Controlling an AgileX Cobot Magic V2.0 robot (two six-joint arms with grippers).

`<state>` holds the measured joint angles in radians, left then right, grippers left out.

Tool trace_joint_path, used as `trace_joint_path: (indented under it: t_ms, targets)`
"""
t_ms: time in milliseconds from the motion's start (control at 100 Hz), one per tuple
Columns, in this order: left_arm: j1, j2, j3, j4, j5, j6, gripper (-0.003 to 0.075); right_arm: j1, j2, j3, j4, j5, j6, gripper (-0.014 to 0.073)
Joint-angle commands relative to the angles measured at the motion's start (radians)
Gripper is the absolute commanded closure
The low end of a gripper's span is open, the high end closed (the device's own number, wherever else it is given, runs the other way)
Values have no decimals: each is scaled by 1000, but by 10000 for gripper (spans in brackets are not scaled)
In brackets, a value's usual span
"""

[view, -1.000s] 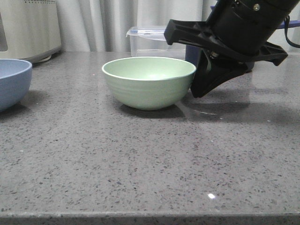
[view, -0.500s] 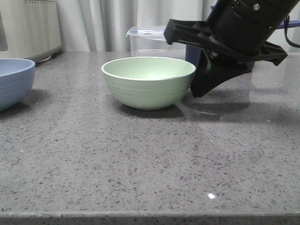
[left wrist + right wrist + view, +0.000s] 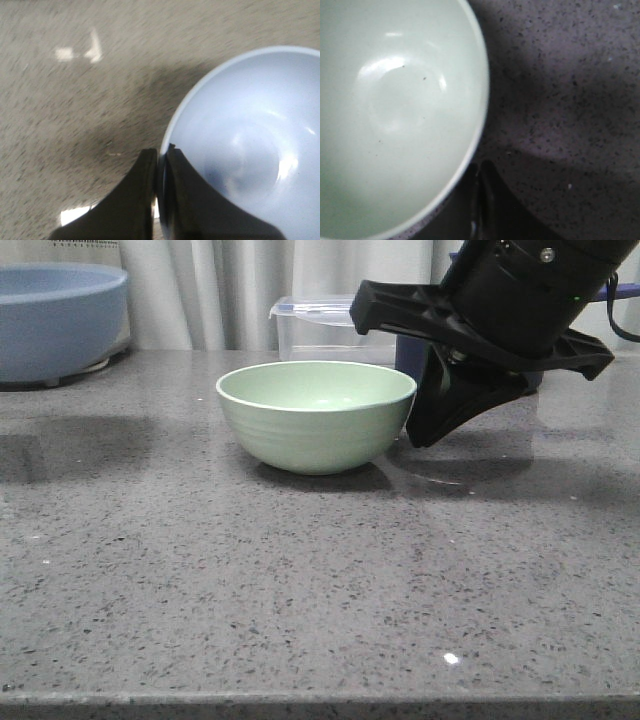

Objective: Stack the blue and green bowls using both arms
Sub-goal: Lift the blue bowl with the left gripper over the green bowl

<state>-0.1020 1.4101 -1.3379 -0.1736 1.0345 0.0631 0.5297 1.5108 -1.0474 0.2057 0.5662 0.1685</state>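
Front view: the green bowl rests on the grey speckled counter near mid-table, with the right gripper close against its right side. The blue bowl is raised clear of the counter at far left, its shadow below it. A clear lidded box stands behind the green bowl.

Left wrist view: the left gripper has its fingers pressed together on the rim of the blue bowl, one inside and one outside the wall.

Right wrist view: the right gripper appears pressed together beside the rim of the green bowl; it does not pinch the rim.

Progress, as judged: the blue bowl is lifted; carrying it over and seating it in the green bowl is not yet done.
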Motion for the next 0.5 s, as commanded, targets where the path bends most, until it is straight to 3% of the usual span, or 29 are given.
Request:
trace_joint_path:
  t_ms: [0, 490]
  targets:
    - [-55, 1, -97, -25, 4, 1, 741, 0, -34, -24, 11, -44, -6, 676]
    - [-295, 296, -466, -108, 121, 1, 741, 0, -34, -24, 11, -44, -6, 676]
